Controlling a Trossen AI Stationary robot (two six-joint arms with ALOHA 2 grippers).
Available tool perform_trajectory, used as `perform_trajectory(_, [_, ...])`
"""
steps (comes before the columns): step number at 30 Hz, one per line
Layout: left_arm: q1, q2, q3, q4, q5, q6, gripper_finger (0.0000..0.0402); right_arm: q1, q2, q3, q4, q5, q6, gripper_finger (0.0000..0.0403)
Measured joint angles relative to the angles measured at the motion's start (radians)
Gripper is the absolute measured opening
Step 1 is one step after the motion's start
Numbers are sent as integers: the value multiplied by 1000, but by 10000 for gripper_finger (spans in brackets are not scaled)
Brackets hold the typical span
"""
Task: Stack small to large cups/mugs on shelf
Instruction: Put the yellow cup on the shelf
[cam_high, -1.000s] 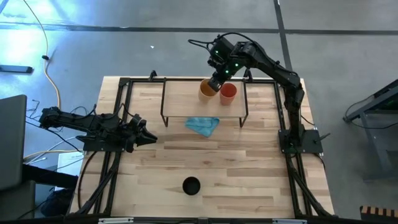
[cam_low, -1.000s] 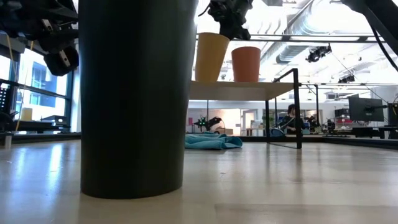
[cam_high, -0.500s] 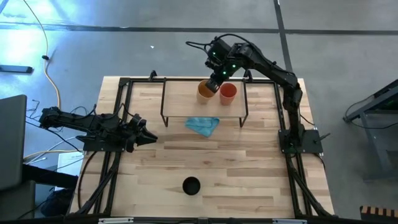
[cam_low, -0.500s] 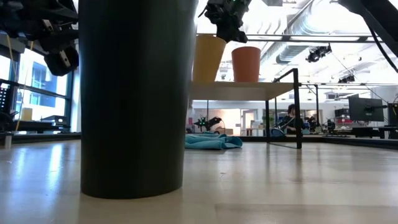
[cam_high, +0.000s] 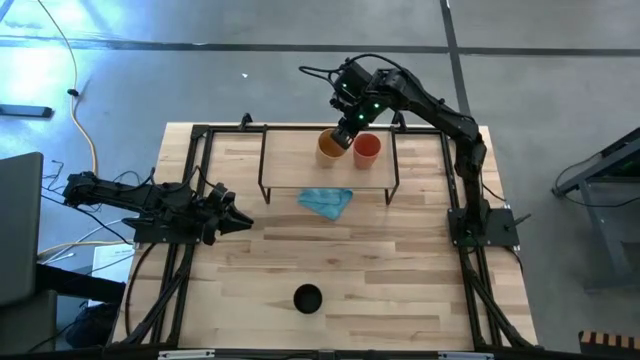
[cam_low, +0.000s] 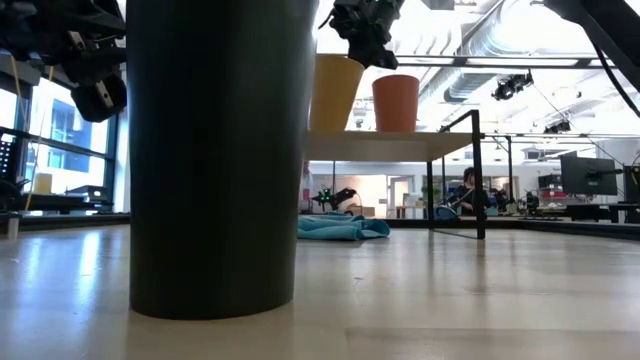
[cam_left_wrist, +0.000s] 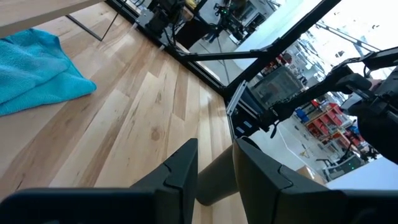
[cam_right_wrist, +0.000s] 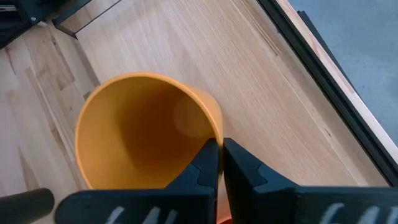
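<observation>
Up on the shelf (cam_high: 300, 180), the yellow cup (cam_high: 331, 146) is pinched at its rim by the right gripper (cam_high: 347, 136). Beside it the red cup (cam_high: 367, 148) is set. The left gripper (cam_high: 236, 222) is held open over the desk (cam_high: 400, 270).

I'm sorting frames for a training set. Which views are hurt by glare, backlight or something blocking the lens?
Low view: the black cup looms near the lens, hiding much; bright backlight makes the yellow cup and red-orange cup on the shelf shaded. High view: blue-white glare on the floor at upper left. Left wrist view: washed-out brightness at upper right.
</observation>
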Motion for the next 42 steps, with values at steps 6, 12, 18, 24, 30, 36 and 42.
perform_trajectory(6, [0, 0, 0, 0, 0, 0, 92, 0, 0, 0, 20, 0, 5, 0])
perform_trajectory(12, [0, 0, 0, 0, 0, 0, 92, 0, 0, 0, 19, -8, 7, 0])
perform_trajectory(18, [0, 0, 0, 0, 0, 0, 92, 0, 0, 0, -1, -8, 7, 0])
perform_trajectory(24, [0, 0, 0, 0, 0, 0, 92, 0, 0, 0, -7, -8, 7, 0])
perform_trajectory(30, [0, 0, 0, 0, 0, -1, 92, 0, 0, 0, -10, -8, 7, 1])
perform_trajectory(36, [0, 0, 0, 0, 0, -1, 92, 0, 0, 0, -10, -9, 7, 16])
perform_trajectory(42, [0, 0, 0, 0, 0, -1, 92, 0, 0, 0, -9, -10, 7, 25])
